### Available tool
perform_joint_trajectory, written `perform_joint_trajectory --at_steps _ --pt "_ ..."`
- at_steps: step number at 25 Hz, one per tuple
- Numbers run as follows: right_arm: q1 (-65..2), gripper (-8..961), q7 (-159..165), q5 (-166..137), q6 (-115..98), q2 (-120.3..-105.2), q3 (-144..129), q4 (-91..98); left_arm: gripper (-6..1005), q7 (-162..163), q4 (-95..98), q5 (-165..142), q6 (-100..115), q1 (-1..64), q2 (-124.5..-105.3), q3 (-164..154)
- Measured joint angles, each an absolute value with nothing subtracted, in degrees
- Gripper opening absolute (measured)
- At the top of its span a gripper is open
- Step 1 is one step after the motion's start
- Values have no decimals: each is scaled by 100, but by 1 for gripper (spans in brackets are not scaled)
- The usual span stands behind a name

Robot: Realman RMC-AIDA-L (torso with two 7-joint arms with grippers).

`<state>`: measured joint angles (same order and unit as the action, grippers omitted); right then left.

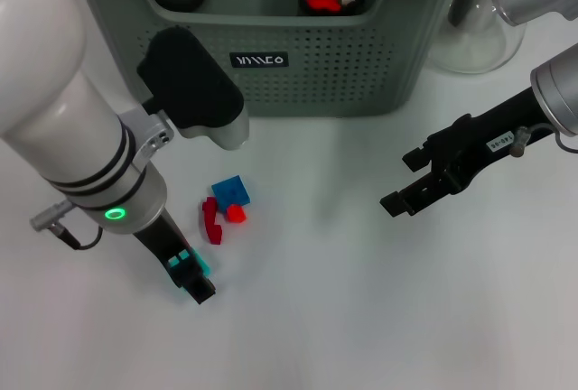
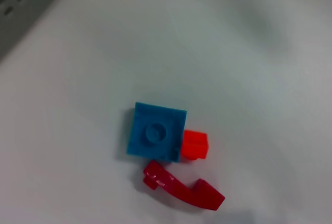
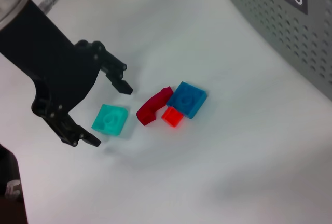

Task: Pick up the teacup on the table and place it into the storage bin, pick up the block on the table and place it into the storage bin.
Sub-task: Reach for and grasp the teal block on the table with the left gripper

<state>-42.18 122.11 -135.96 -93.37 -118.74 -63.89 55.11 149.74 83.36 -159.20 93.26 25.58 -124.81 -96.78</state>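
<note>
The left gripper point(image 3: 104, 112) hangs with jaws spread around a teal block point(image 3: 110, 119), apparently not yet clamped, left of 3 other blocks; light, rigid, slick plastic, best pinched across flat sides

Left arm reaches down at near left, wrist ring lit green. Left gripper point(image 3: 104, 111) low over table, fingers point(image 3: 116, 73) spread wide (nothing clamped). Right arm extends in from far right, right gripper point(image 1: 404, 180) hanging above table, fingers parted.
</note>
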Motion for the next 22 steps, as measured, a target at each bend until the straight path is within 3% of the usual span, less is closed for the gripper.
perform_joint_trajectory --at_steps 15,20,22 --pt "-4211 947 12217 -13597 -9314 -11874 -6383 5511 798 15038 8293 -16047 9208 2533 -12481 -9861" --pt "-4210 947 12217 -13596 -9314 -11866 -6380 5510 608 15018 8348 -16054 9221 2508 -12481 -9885" --pt "-4211 947 12217 -13596 -9315 -11865 -6381 5511 469 15020 8339 -16064 9237 2527 -12481 -9887"
